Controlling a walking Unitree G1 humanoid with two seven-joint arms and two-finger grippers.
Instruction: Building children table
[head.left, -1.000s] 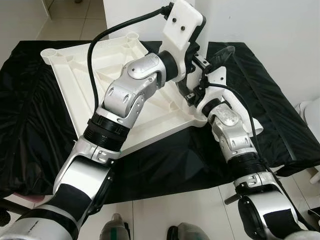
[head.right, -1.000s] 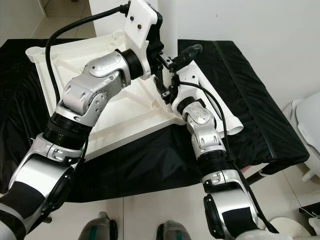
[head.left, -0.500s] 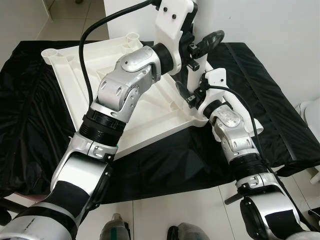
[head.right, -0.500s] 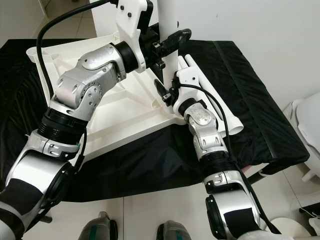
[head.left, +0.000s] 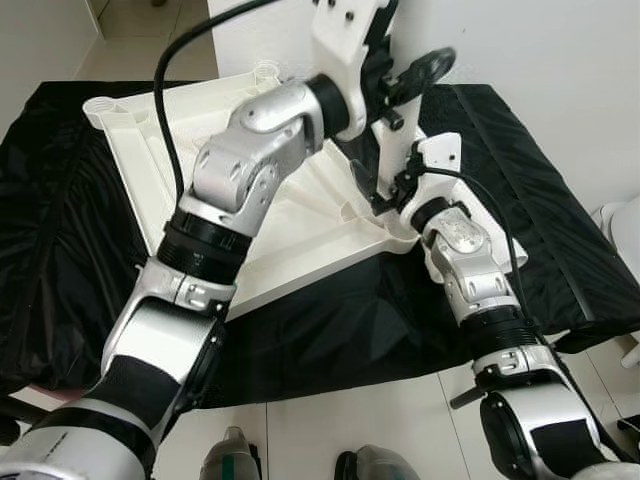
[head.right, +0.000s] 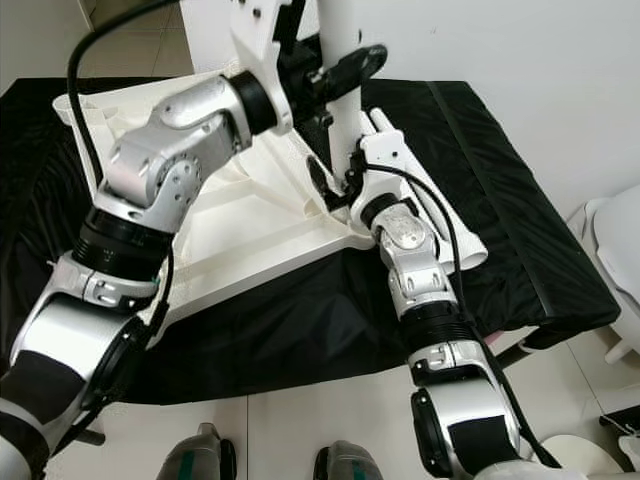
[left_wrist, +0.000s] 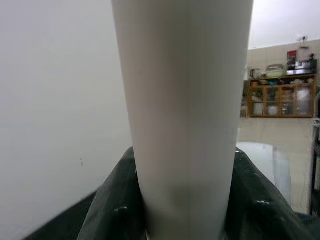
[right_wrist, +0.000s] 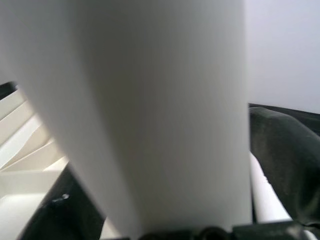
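A white plastic children's tabletop lies upside down, ribs showing, on a surface draped in black cloth. A white tubular table leg is held upright above the tabletop's near right corner, where a round socket appears to sit.

Both arms hold this leg. The left claw reaches across from the left and pinches the leg high up; in the left wrist view its two dark fingers press against either side of the white tube. The right claw grips the same leg low down, just above the corner, with its black fingers on either side of the tube in the right wrist view.

More white spare legs lie on the cloth beside the right forearm, close to the tabletop's edge. A second corner socket shows at the far left of the tabletop.

Judging from this, the leg is yet to be seated into its socket. The risk is a skewed entry: if the two claws push along slightly different lines, the leg could jam at an angle or slip in the grip. Uneven downward force might also slide the tabletop across the slick cloth, or the right forearm could nudge the spare legs off the surface.
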